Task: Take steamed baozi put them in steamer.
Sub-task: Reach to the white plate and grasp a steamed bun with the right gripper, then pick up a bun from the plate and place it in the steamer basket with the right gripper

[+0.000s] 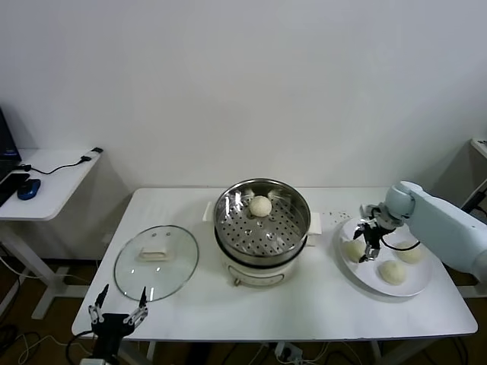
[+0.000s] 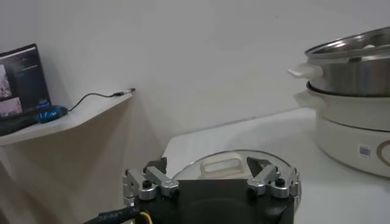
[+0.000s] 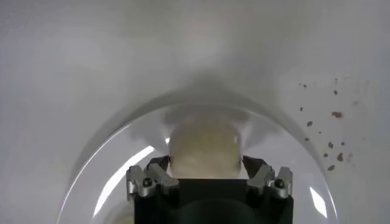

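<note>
The steamer (image 1: 262, 228) stands mid-table, a shiny perforated basket on a white cooker base, with one cream-white baozi (image 1: 261, 205) at its back. On the white plate (image 1: 365, 275) at the right lie three baozi. My right gripper (image 1: 370, 247) is down on the leftmost one (image 1: 351, 249). In the right wrist view that baozi (image 3: 204, 146) fills the gap between the fingers, which are still open around it; my right gripper (image 3: 206, 163) is starting to close on it, over the plate (image 3: 122, 164). The other two buns (image 1: 393, 272) (image 1: 411, 253) lie apart. My left gripper (image 1: 118, 308) hangs open above the table's front left edge.
A round glass lid (image 1: 156, 261) lies flat on the table's left part, just beyond my left gripper (image 2: 210, 167); the steamer (image 2: 353, 61) shows off to the side in that view. A small side table (image 1: 46, 179) with cables stands far left. Crumbs dot the tabletop (image 3: 332, 131).
</note>
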Tool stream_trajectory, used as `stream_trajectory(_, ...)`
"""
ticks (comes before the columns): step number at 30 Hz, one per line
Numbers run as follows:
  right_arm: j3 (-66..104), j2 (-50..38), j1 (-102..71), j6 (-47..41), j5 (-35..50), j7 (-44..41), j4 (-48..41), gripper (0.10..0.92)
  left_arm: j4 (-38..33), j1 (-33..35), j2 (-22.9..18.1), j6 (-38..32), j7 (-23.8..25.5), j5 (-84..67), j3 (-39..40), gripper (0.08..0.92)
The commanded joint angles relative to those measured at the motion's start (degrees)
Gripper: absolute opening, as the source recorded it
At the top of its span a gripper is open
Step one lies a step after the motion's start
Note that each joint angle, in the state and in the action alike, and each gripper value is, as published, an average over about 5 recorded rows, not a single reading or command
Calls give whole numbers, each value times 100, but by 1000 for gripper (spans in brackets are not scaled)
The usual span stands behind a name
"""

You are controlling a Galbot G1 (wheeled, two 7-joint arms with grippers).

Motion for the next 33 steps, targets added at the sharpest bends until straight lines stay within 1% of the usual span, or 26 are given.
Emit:
stream_trajectory(1,59,134,-59,32,-49,-46,-168,650,7,6,-2,0,-1,4,11,823)
stream_trajectory(6,32,120,41,76,30,-93,-205,589,3,26,2,-8,-4,2,16,823)
stream_trajectory(10,-129,76,294,77,268,-132,-159,576,-10,29,5,-2,-8,-4,29,823)
stream_trajectory(14,-645,-52,1036,37,710,-145,21,576,-42,28,15,0,-7,-10,38,823)
stream_trajectory(16,-1057,-101,1561,8,1074,-156,109,577,-57,26,22,0,-6,-12,46,823)
stream_trajectory(19,-1952,-73,2500,-101,2005,-178,211,577,-78,28,24,-3,-6,-15,72,823)
stream_trajectory(22,-2930,165,3569,-185,2969,-202,234,577,-105,44,17,-8,-5,-19,110,823)
stream_trajectory(25,-3668,535,4370,-255,3697,-215,313,577,-139,56,18,-14,-1,-27,149,823)
stream_trajectory(29,-4017,1019,4788,-525,4415,-109,628,577,-152,33,40,-32,-10,-44,181,823)
stream_trajectory(33,-4046,1543,4793,-873,4828,123,996,577,-190,58,58,-44,-19,-56,224,823)
